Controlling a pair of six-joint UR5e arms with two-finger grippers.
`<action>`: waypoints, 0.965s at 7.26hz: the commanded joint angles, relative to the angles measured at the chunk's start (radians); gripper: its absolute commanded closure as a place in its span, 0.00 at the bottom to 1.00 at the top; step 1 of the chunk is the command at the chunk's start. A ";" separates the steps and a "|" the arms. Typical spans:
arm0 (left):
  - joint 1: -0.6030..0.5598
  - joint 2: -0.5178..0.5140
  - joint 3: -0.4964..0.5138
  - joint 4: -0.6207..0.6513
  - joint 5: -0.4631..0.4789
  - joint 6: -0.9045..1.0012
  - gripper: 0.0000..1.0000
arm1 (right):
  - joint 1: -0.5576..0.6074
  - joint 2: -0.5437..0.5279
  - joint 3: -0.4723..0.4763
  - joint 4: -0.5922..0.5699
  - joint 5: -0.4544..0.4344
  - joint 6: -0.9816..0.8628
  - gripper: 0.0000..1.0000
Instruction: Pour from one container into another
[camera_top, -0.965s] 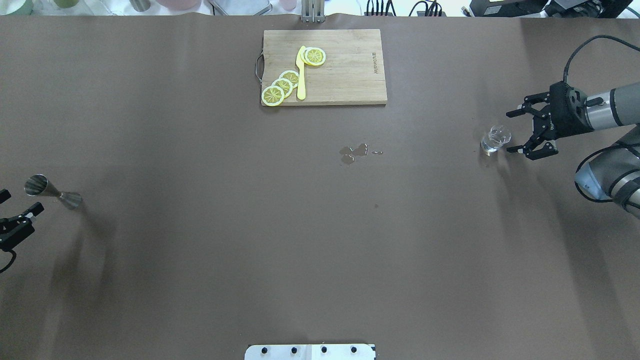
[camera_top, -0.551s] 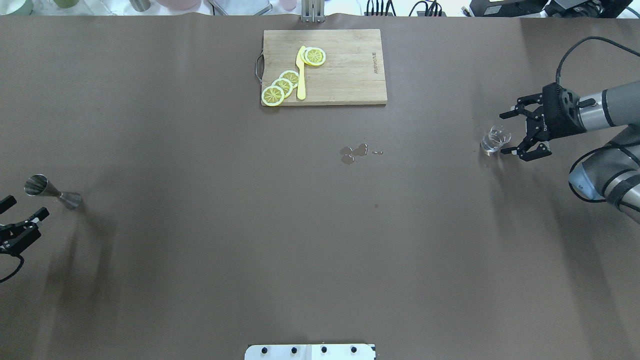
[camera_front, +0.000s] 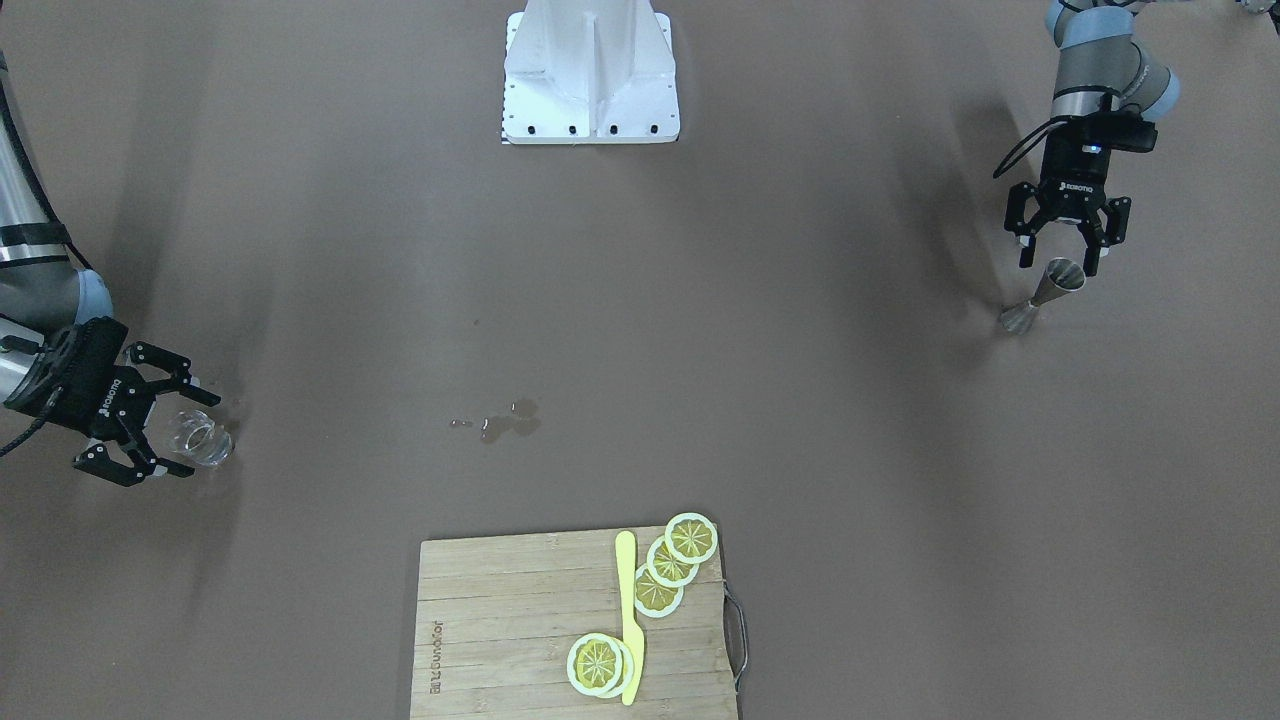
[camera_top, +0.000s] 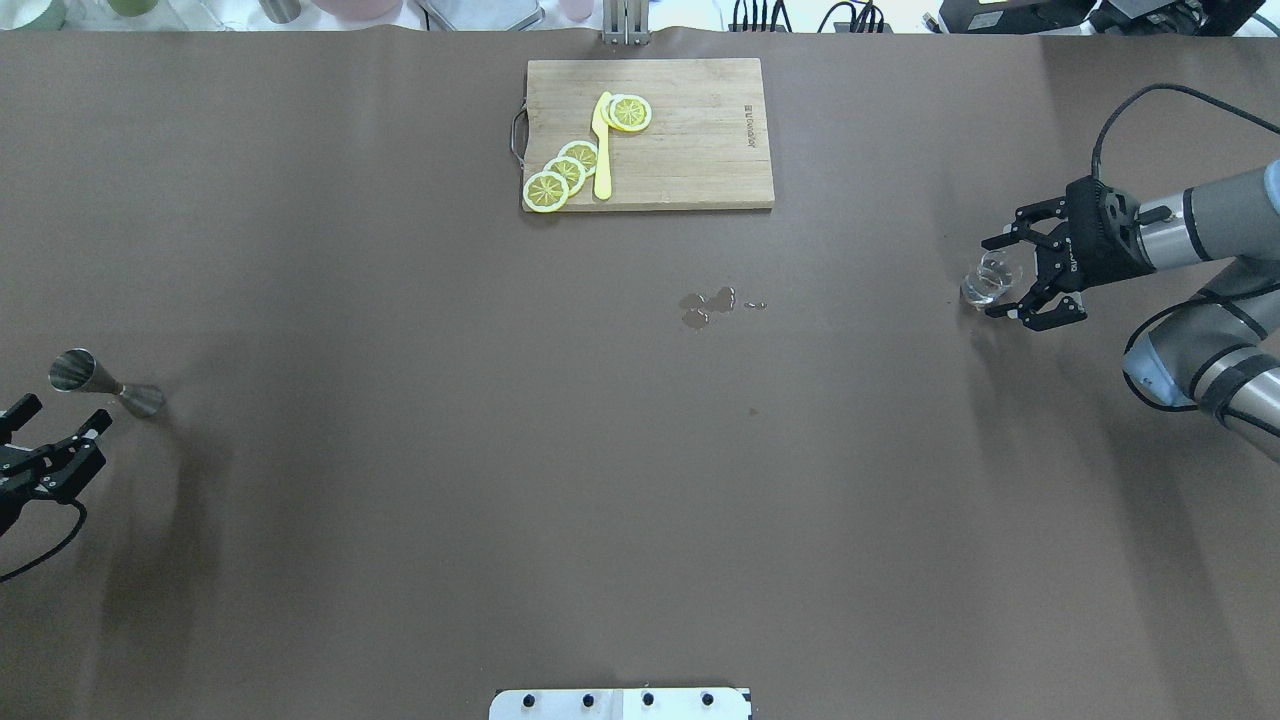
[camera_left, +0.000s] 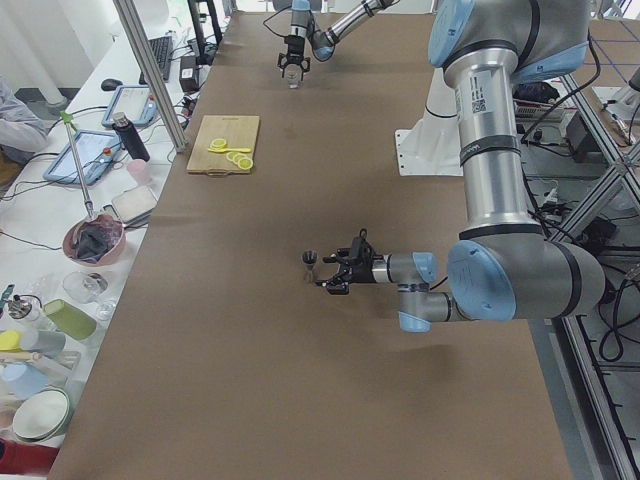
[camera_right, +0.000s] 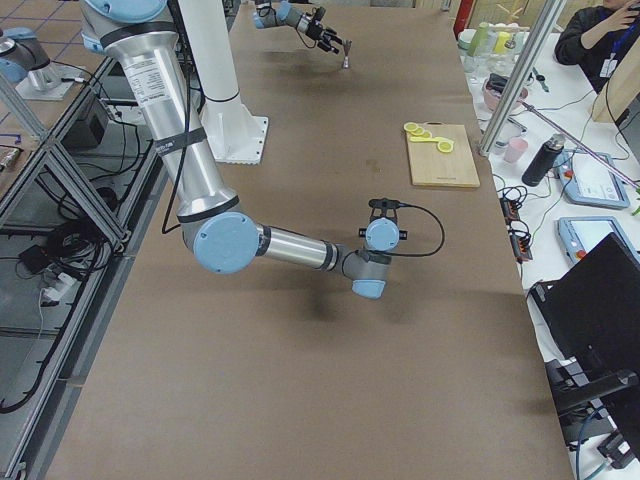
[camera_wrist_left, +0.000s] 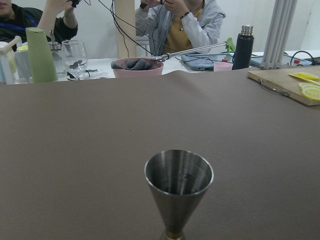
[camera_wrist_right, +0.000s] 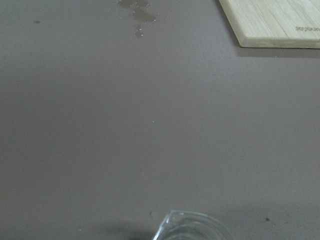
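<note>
A steel jigger (camera_top: 100, 382) (camera_front: 1045, 293) stands upright at the table's left end and shows at the bottom middle of the left wrist view (camera_wrist_left: 179, 195). My left gripper (camera_top: 65, 415) (camera_front: 1060, 262) is open just short of it, its fingers not touching the metal. At the right end stands a small clear glass (camera_top: 988, 278) (camera_front: 200, 440). Only the glass rim (camera_wrist_right: 192, 227) shows at the bottom of the right wrist view. My right gripper (camera_top: 992, 278) (camera_front: 200, 435) is open, with one finger on either side of the glass and apart from it.
A wooden cutting board (camera_top: 700, 150) with lemon slices (camera_top: 565, 170) and a yellow knife (camera_top: 602, 150) lies at the far middle. A small wet spill (camera_top: 708, 305) marks the table centre. People and bottles sit beyond the far edge (camera_wrist_left: 175, 30).
My right gripper slid left until its open fingers came around the glass. My left gripper moved down, closer to the jigger. Both stayed open.
</note>
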 joint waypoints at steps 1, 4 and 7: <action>0.006 -0.020 -0.005 0.167 0.043 -0.089 0.19 | 0.000 -0.002 -0.006 0.000 0.002 0.000 0.06; 0.016 -0.055 -0.002 0.198 0.078 -0.232 0.27 | 0.003 -0.007 -0.007 0.000 0.011 0.000 0.10; 0.007 -0.066 0.002 0.242 0.080 -0.235 0.34 | 0.002 -0.002 -0.029 0.008 0.008 -0.001 0.16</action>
